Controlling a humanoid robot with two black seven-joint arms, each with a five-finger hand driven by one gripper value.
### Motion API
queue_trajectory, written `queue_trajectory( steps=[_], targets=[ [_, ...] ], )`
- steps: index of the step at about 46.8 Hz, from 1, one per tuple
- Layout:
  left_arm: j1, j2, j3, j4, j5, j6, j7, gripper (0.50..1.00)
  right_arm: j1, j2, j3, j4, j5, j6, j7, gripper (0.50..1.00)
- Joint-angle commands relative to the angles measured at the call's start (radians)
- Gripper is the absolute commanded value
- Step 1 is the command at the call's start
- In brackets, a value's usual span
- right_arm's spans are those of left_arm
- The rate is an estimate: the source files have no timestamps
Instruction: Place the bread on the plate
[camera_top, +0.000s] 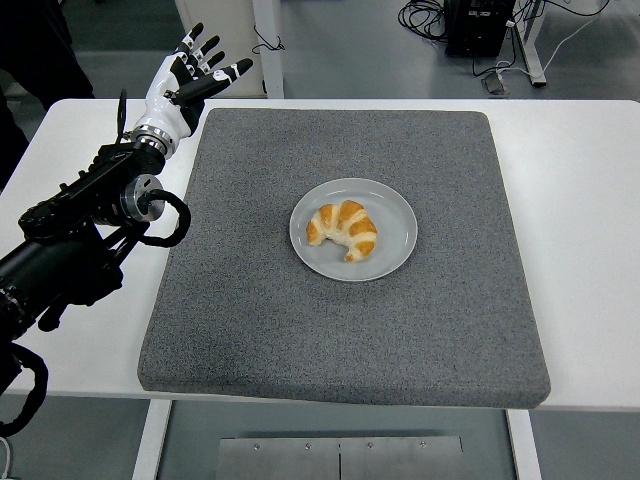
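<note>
Croissant (342, 229) lies on the grey plate (395, 250), mid grey mat (300, 330); placement looks done. Left hand (185, 82) hovers over the mat's far-left corner, fingers spread, holding nothing. Risk: low; only a sweep back across could nudge the plate.

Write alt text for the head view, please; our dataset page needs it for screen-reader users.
A croissant lies on a grey plate in the middle of a grey mat on a white table. The robot's left hand, fingers spread and empty, is raised over the table's far left corner, well away from the plate.
</note>
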Motion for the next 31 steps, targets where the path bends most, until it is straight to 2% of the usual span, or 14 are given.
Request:
queue_trajectory(
  steps=[1,7,15,22,31],
  targets=[
    [-0.001,-0.029,-0.018,0.052,-0.028,-0.043,0.000,0.966,0.000,0.000,0.000,0.000,0.000,0.000,0.000,1.000],
    [-0.001,-0.069,-0.059,0.119,-0.067,-0.113,-0.009,0.966,0.000,0.000,0.000,0.000,0.000,0.000,0.000,1.000],
    [0.009,-0.090,-0.096,0.167,-0.120,-0.188,-0.066,0.966,0.000,0.000,0.000,0.000,0.000,-0.001,0.000,1.000],
    [0.018,-0.099,-0.099,0.214,-0.198,-0.203,-0.067,0.966,0.009,0.000,0.003,0.003,0.000,0.000,0.000,1.000],
    [0.022,-0.098,-0.119,0.228,-0.207,-0.217,-0.061,0.966,0.011,0.000,0.000,0.008,0.000,0.003,0.000,1.000]
  ],
)
